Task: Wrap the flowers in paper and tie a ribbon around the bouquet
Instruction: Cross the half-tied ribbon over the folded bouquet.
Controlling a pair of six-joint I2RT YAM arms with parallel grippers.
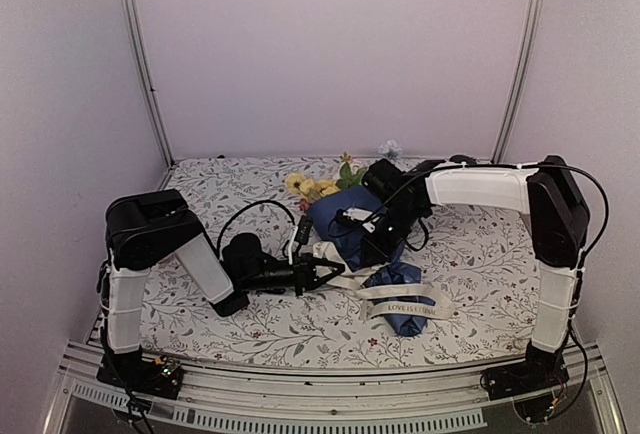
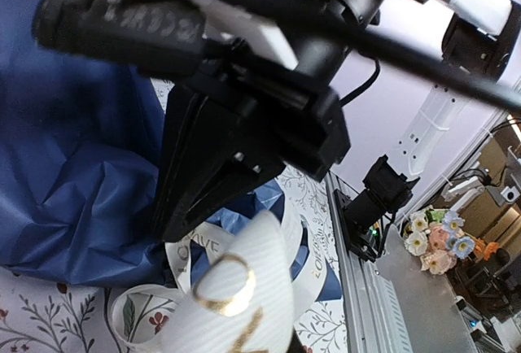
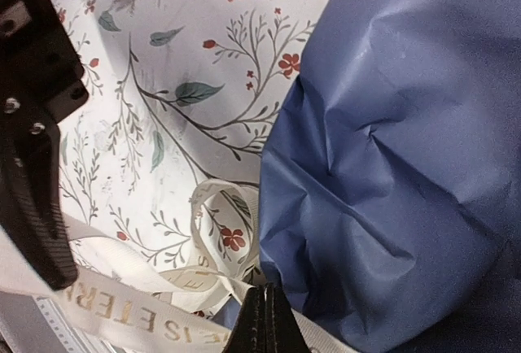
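Okay, left gripper [image 1: 330, 274] and right gripper [image 3: 265, 316] both pinching ribbon [image 3: 138, 316] beside bouquet [image 1: 345, 219], toward table's [image 1: 200, 324] near edge; I'd draw ends apart slowly, tension even.

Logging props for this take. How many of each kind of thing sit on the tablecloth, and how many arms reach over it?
bouquet: 1
ribbon: 1
arms: 2 (left arm, right arm)
total: 4

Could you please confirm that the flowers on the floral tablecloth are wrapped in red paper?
Not quite: the paper around the flowers is dark blue, not red, as the top external view shows. They do lie on the floral tablecloth.
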